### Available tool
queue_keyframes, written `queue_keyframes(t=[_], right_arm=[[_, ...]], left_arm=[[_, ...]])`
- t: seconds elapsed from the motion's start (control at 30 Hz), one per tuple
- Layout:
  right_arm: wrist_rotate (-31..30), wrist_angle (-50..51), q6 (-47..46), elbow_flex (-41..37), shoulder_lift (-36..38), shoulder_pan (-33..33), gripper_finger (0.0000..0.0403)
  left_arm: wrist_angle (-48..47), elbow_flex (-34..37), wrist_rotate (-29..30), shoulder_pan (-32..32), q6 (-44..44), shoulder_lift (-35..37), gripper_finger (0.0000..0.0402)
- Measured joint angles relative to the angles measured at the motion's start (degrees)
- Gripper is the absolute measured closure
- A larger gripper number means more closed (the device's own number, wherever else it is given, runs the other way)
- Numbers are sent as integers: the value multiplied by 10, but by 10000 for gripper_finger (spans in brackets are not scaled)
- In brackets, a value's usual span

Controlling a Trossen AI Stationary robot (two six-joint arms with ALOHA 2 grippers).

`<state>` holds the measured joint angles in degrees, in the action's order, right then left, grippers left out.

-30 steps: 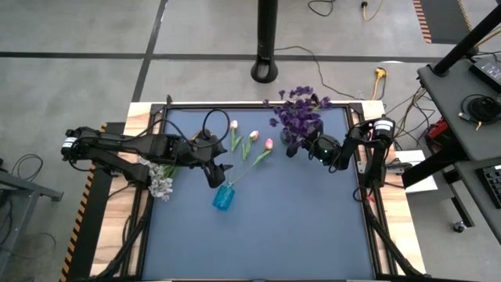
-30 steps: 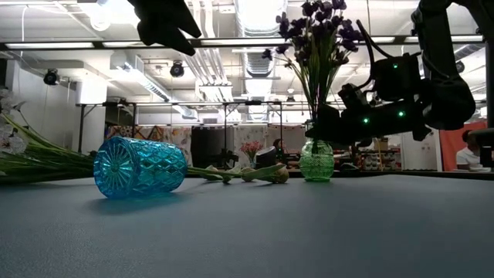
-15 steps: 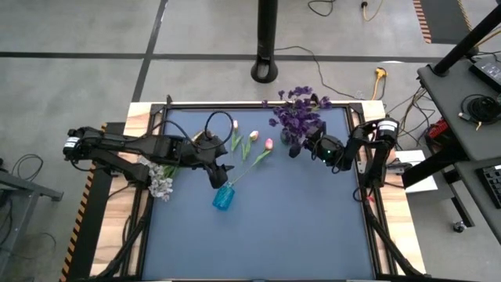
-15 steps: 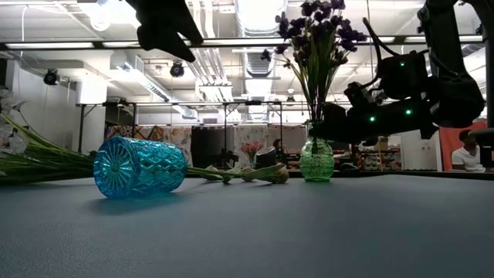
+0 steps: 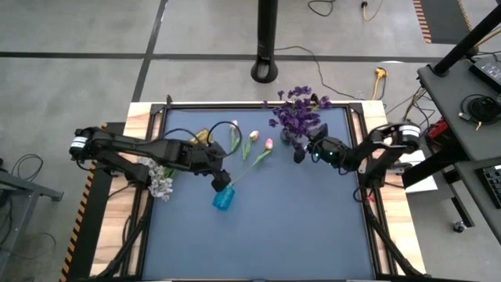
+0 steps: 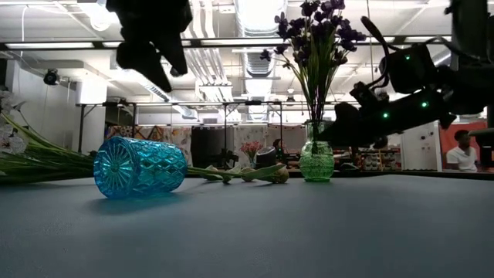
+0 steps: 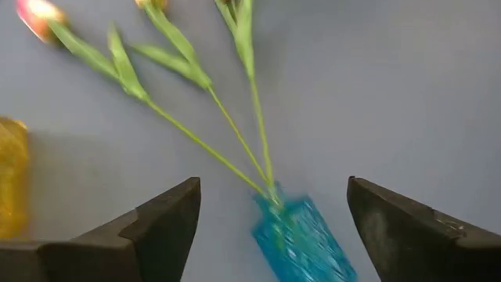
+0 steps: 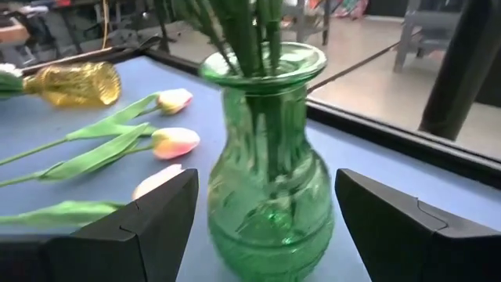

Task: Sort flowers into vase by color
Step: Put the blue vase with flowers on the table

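Overhead, the left gripper (image 5: 221, 182) hovers with fingers apart just above the toppled blue vase (image 5: 223, 197), whose pink tulips (image 5: 252, 149) trail toward the far edge; the right gripper (image 5: 300, 150) sits open beside the green vase (image 5: 293, 141) of purple blooms (image 5: 297, 113).

Low down, the blue vase (image 6: 139, 167) lies on its side.

From the left wrist, the blue vase's (image 7: 301, 243) mouth sits between the fingers (image 7: 164, 223): probably best to straddle the body squarely before closing, sparing the stems.

From the right wrist, the green vase (image 8: 270, 188) stands upright, untouched.

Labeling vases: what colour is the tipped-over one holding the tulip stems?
Blue vase, faceted glass, lying on its side; clearest in the low view.
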<state>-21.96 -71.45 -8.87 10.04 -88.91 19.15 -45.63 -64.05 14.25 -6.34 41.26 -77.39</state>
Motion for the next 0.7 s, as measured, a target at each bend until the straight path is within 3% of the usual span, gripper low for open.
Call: queue_keyframes(t=[0.33, 0.5, 0.7], right_arm=[[1, 160, -18, 0, 133, -45, 109], [1, 202, -17, 0, 186, -69, 113], [1, 212, -9, 0, 212, -82, 111]], left_arm=[[-26, 0, -146, -13, 133, -52, 72], [-25, 0, -183, -22, 167, -84, 72], [-23, 0, -180, -31, 190, -111, 72]])
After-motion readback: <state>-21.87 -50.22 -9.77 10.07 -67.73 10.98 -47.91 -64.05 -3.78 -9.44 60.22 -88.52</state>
